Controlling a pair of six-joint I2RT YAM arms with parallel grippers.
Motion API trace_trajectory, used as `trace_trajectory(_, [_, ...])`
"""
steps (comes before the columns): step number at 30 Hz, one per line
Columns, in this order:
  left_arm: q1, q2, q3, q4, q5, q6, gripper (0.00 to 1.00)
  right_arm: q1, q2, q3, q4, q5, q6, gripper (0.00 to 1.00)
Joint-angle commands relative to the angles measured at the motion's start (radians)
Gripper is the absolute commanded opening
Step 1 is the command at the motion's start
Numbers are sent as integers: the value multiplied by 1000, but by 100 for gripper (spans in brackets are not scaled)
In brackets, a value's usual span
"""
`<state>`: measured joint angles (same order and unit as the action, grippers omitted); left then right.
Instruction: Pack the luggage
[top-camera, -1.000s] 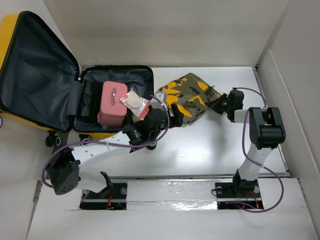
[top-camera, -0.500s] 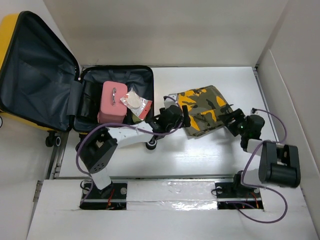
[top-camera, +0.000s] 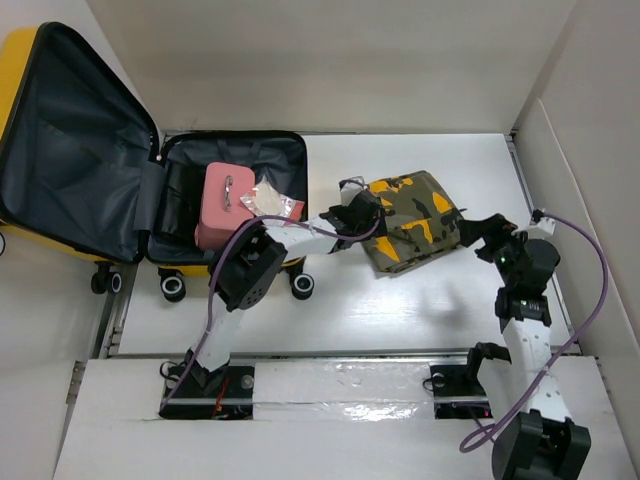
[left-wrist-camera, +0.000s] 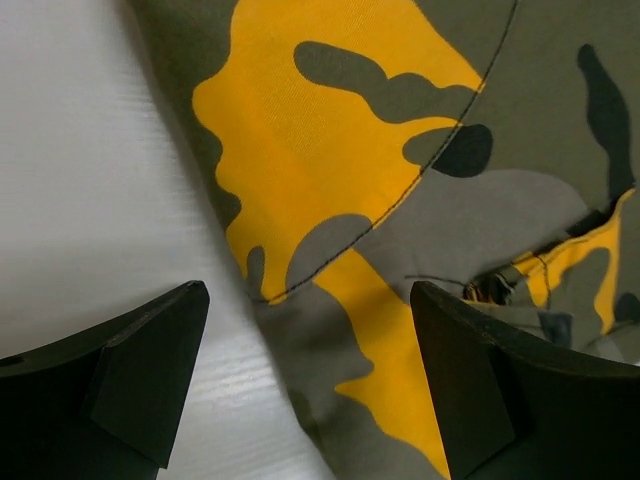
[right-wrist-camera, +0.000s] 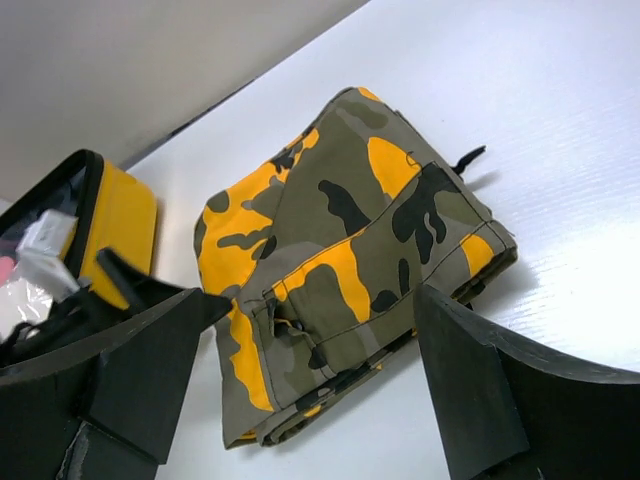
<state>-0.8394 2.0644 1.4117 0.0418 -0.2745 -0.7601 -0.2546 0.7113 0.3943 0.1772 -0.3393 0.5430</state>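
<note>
The luggage, a yellow suitcase, lies open at the left with its dark-lined lid (top-camera: 80, 150) flat and its tub (top-camera: 283, 160) beside it; its yellow shell (right-wrist-camera: 125, 215) also shows in the right wrist view. A folded camouflage fabric piece (top-camera: 410, 220) (left-wrist-camera: 400, 200) (right-wrist-camera: 340, 260) lies on the white table to its right. My left gripper (top-camera: 355, 212) (left-wrist-camera: 310, 380) is open, its jaws straddling the fabric's left edge. Just right of the fabric, clear of it, my right gripper (top-camera: 480, 232) (right-wrist-camera: 310, 390) is open and holds nothing.
A pink boxy case (top-camera: 228, 205) and a clear packet (top-camera: 275, 203) sit inside the tub. White walls (top-camera: 560, 150) close in the table at the back and right. The suitcase wheels (top-camera: 172, 288) stand toward the near side.
The right gripper pulled the camouflage piece to the right, then opened, let it go and drew back. The left arm came down at the fabric's left edge.
</note>
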Motion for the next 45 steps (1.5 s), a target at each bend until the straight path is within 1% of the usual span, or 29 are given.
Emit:
trace_trajectory(1, [-1, 61, 84, -89, -8, -4, 80, 3, -39, 47, -87, -26, -48, 90])
trace_trajectory(4, [-1, 111, 119, -97, 12, -16, 77, 3, -59, 63, -100, -66, -55, 90])
trace_trajectory(7, [-1, 163, 170, -102, 41, -31, 69, 12, -65, 86, -110, -105, -61, 88])
trace_trajectory(8, [-1, 175, 179, -89, 49, -34, 57, 12, -67, 101, -114, -110, -69, 88])
trace_trajectory(9, [-1, 183, 184, -76, 63, -31, 49, 23, -72, 109, -123, -115, -74, 87])
trace_trajectory(10, [-1, 191, 185, -48, 86, -27, 31, 23, -76, 123, -136, -130, -89, 85])
trace_trajectory(11, [9, 188, 179, -13, 95, -27, 21, 23, -78, 123, -136, -144, -100, 85])
trace_trajectory(13, [22, 168, 142, 51, 121, -18, 4, 32, -91, 140, -157, -173, -113, 83])
trace_trajectory(14, [34, 158, 132, 106, 130, -4, 0, 41, -98, 140, -162, -178, -120, 83])
trace_trajectory(17, [57, 105, 80, 220, 173, 45, 0, 51, -118, 133, -170, -187, -127, 83])
trace_trajectory(21, [83, 37, 113, 214, 250, 116, 0, 60, -111, 109, -142, -179, -130, 83])
trace_trajectory(23, [95, -21, 154, 175, 308, 151, 0, 69, -104, 95, -128, -176, -127, 83])
trace_trajectory(24, [108, -41, 173, 155, 320, 192, 0, 69, -98, 92, -113, -173, -124, 83])
trace_trajectory(25, [120, -82, 217, 124, 334, 209, 0, 69, -96, 87, -107, -164, -121, 83])
trace_trajectory(26, [129, -104, 239, 66, 339, 228, 0, 78, -93, 78, -98, -162, -117, 83])
trace_trajectory(27, [138, -127, 256, 44, 343, 243, 0, 78, -84, 77, -84, -162, -115, 83])
trace_trajectory(28, [164, -179, 274, 21, 350, 269, 0, 78, -78, 74, -79, -161, -115, 83])
trace_trajectory(31, [224, -283, 274, -40, 360, 294, 0, 78, -62, 67, -70, -173, -115, 83])
trace_trajectory(33, [310, -326, 257, -94, 347, 309, 0, 78, -53, 63, -62, -181, -114, 83])
trace_trajectory(34, [347, -367, 241, -88, 381, 303, 0, 78, -47, 61, -59, -188, -114, 83])
trace_trajectory(35, [428, -383, 224, -79, 412, 292, 0, 78, -44, 61, -58, -191, -114, 84])
trace_trajectory(38, [551, -405, 208, -147, 500, 292, 0, 78, -35, 55, -45, -196, -114, 84])
trace_trajectory(39, [632, -411, 198, -176, 526, 300, 0, 78, -32, 55, -42, -198, -114, 84])
trace_trajectory(41, [712, -446, 139, -206, 587, 311, 0, 87, -27, 48, -35, -204, -114, 84])
trace_trajectory(42, [790, -464, 113, -203, 600, 318, 0, 87, -26, 46, -28, -205, -112, 84])
trace_trajectory(44, [861, -535, 0, -178, 627, 314, 0, 87, -23, 40, -27, -210, -114, 84])
trace_trajectory(45, [896, -559, -38, -134, 638, 294, 0, 87, -21, 37, -18, -211, -112, 85])
